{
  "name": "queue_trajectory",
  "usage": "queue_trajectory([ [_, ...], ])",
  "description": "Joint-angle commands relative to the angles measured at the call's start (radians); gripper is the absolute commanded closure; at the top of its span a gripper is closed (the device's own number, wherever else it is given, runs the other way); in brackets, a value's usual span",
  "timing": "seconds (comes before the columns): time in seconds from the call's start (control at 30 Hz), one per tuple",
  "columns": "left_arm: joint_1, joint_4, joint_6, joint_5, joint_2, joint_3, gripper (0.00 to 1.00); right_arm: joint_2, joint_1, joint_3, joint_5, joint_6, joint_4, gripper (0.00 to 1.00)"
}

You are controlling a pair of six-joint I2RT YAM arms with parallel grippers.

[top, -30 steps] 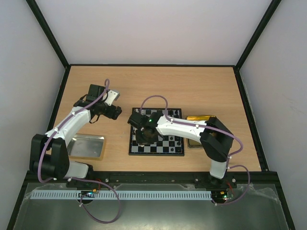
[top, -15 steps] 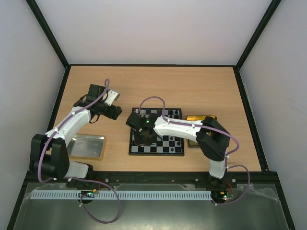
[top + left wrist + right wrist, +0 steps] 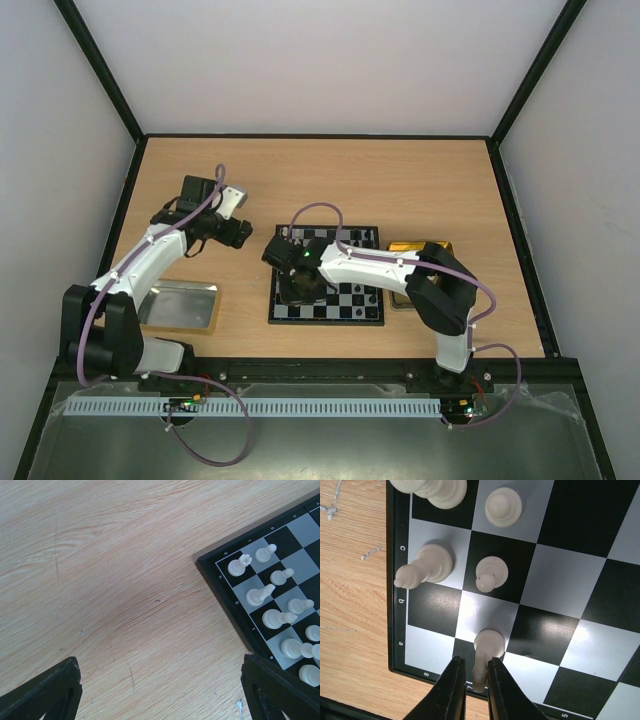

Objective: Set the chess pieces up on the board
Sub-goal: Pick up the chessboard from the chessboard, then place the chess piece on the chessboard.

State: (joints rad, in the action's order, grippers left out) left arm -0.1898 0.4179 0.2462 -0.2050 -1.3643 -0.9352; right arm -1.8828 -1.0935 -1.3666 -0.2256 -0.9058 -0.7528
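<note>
The board [image 3: 350,300] lies at the table's middle, and its near-left corner [image 3: 560,580] fills the right wrist view. My right gripper [image 3: 474,661] hangs low over that corner [image 3: 297,290], its jaws closed against the stem of a white chess piece [image 3: 489,645] whose base rests on the squares by the edge. Other white pieces [image 3: 430,565] stand close by. My left gripper [image 3: 243,235] hovers over bare wood left of the board, open [image 3: 159,658] and holding nothing. Several white pieces [image 3: 272,617] line the board's edge [image 3: 225,600] in the left wrist view.
A silver tray [image 3: 180,305] sits at the near left under the left arm. A gold tray [image 3: 415,247] lies right of the board, partly hidden by the right arm. Dark frame rails and white walls enclose the table.
The right gripper's jaws have narrowed around the white piece, and that arm has shifted slightly toward the board's near-left corner. The left arm has barely moved.
</note>
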Motion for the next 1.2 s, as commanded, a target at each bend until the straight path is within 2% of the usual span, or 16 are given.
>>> queue_trajectory([
  [0.0,0.009,0.01,0.002,-0.003,0.022,0.006,0.13,-0.016,-0.007,-0.011,0.008,0.006,-0.002,0.87],
  [0.1,0.01,0.01,0.002,-0.006,0.021,0.005,0.13,-0.018,-0.007,-0.008,0.005,0.006,0.002,0.88],
  [0.37,0.01,0.01,0.003,-0.008,0.019,0.007,0.13,-0.017,-0.007,-0.037,0.017,0.007,-0.012,0.98],
  [1.17,0.012,0.008,0.004,-0.011,0.022,0.009,0.13,-0.085,-0.013,-0.131,0.011,0.029,-0.037,0.98],
])
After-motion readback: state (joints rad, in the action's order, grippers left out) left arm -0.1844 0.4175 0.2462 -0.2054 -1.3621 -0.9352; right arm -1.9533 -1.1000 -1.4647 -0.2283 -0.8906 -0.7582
